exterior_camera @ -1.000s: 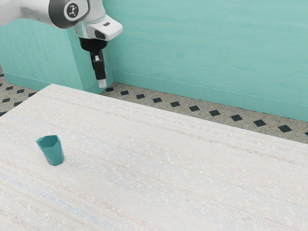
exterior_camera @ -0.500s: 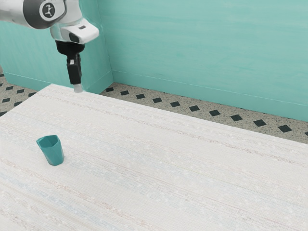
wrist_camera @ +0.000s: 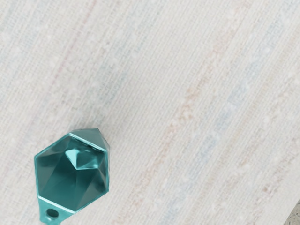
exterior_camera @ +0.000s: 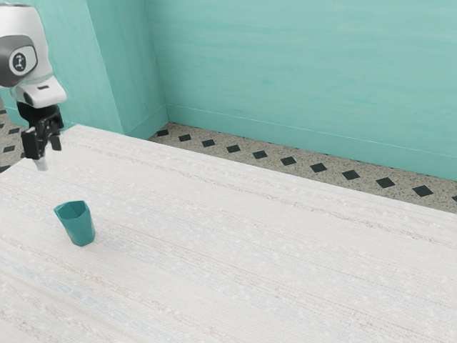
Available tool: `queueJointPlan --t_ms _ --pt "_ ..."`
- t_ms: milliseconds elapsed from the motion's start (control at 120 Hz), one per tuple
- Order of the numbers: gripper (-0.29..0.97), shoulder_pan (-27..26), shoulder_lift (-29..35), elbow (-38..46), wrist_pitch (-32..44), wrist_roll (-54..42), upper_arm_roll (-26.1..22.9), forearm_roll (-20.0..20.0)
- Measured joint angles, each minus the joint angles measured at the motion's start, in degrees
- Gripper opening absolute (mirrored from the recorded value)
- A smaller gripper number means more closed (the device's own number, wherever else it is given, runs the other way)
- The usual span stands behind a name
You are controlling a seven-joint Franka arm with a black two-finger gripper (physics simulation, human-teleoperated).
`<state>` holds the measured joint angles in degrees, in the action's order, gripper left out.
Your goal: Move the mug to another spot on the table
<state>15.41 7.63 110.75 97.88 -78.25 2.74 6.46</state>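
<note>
Count, mug: 1 teal mug (exterior_camera: 74, 223), faceted, with an angular rim.
Count, gripper: 1 black gripper (exterior_camera: 41, 158) on my 1 arm (exterior_camera: 25, 61).
Count, table: 1 pale, streaked table (exterior_camera: 250, 236); the mug is the 1 loose thing I see on it.
Mug, place: it stands on the table near the exterior view's left, on the nearer half of the top, with bare table all around it.
Mug, long axis: vertical. It stands upright, narrower at the base than at the rim.
Mug, facing: the mouth points straight up. My wrist view looks down into the mug (wrist_camera: 72, 176) and shows its inner facets against the table (wrist_camera: 187, 93).
Mug, handle: 1 small tab with a hole sticks out from the rim in the wrist view; in the exterior view I cannot make it out.
Gripper, place: it hangs pointing down over the table's far left part, above and behind the mug, well apart from it and touching nothing.
Gripper, state: I cannot tell whether it is wide or narrow; it holds nothing.
Surroundings: teal walls meeting at a corner and a speckled floor (exterior_camera: 300, 161) with black diamonds behind the table.
</note>
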Motion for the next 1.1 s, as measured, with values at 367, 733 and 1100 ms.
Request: queueJointPlan --t_ms 367,733,1100 --pt "0.68 7.15 -2.87 4.66 10.39 -26.25 4.64 -8.81" --pt "0.68 11.46 -13.15 5.83 19.99 -43.95 5.0 -15.14" --pt "0.68 9.98 -19.29 5.49 25.33 -53.62 4.99 -19.63"
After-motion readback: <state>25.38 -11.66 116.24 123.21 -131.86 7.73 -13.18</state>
